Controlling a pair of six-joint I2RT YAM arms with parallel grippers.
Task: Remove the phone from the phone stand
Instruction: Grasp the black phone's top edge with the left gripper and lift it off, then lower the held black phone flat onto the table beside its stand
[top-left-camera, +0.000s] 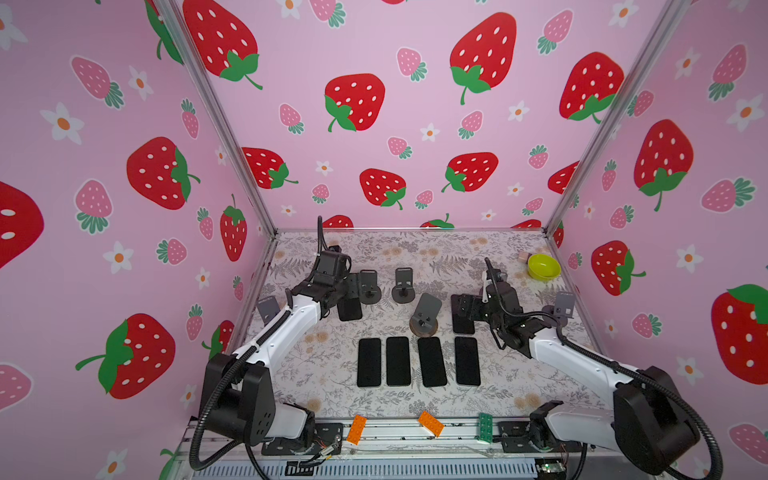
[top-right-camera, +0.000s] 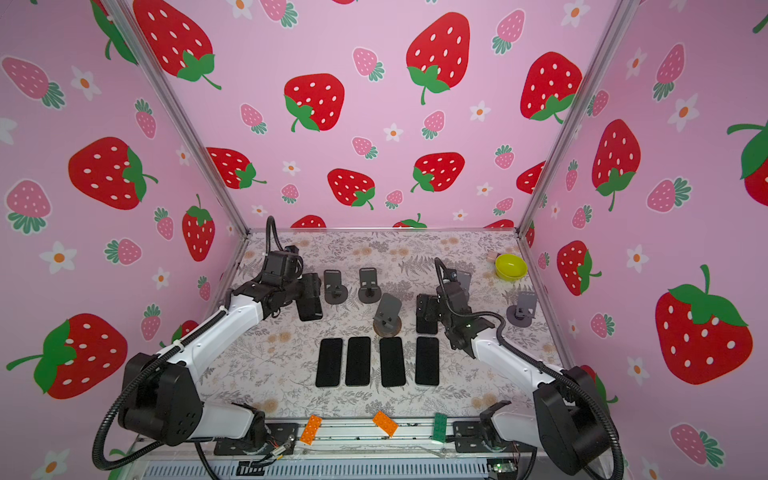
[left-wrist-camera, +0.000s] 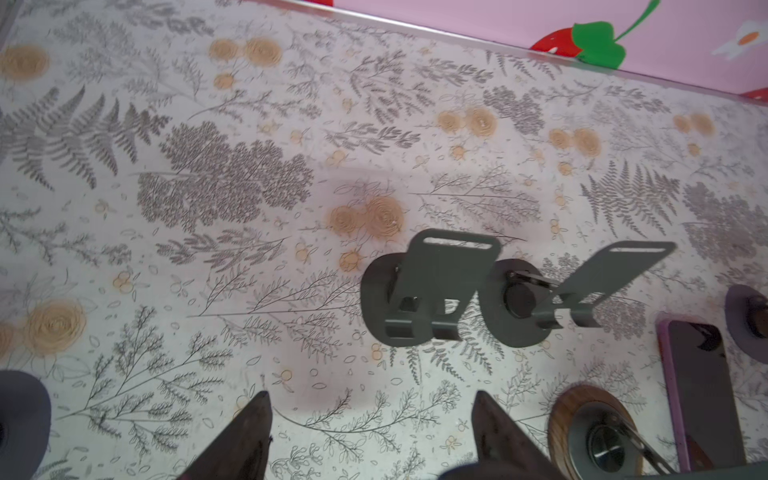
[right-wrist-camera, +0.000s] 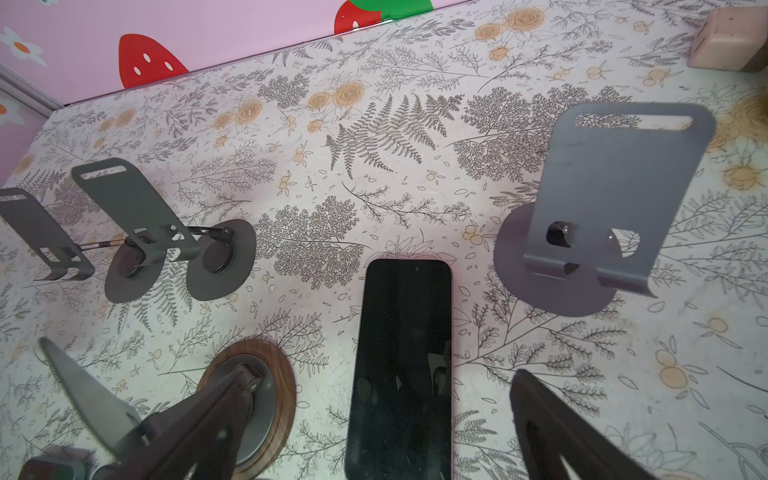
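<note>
The left fingers stand apart with a phone between them, held in the left gripper. Ahead of it in the wrist view is a pair of stands, side by side, their round bases close but apart in that view. In both top views the phone is seen held in this gripper, above the table, partly hidden by it.

The right fingers are spread wide. The right gripper hangs over a second phone, which lies flat on the table, screen up. The fingers are well clear of its long edges. The tips do not touch the table. On one side of this phone is a wood-based stand. On the other is a grey stand, near but apart, its back plate leaning.

Nearer the front, between the arms, a row of four phones lies flat, side by side. Every phone in view but the held one lies on the table, off the stands. A left-wall stand and a right-wall stand sit at the table's edges. A yellow-green bowl sits in the far right corner with a small block just beside it. Two orange bricks and a green brick lie on the front rail.
</note>
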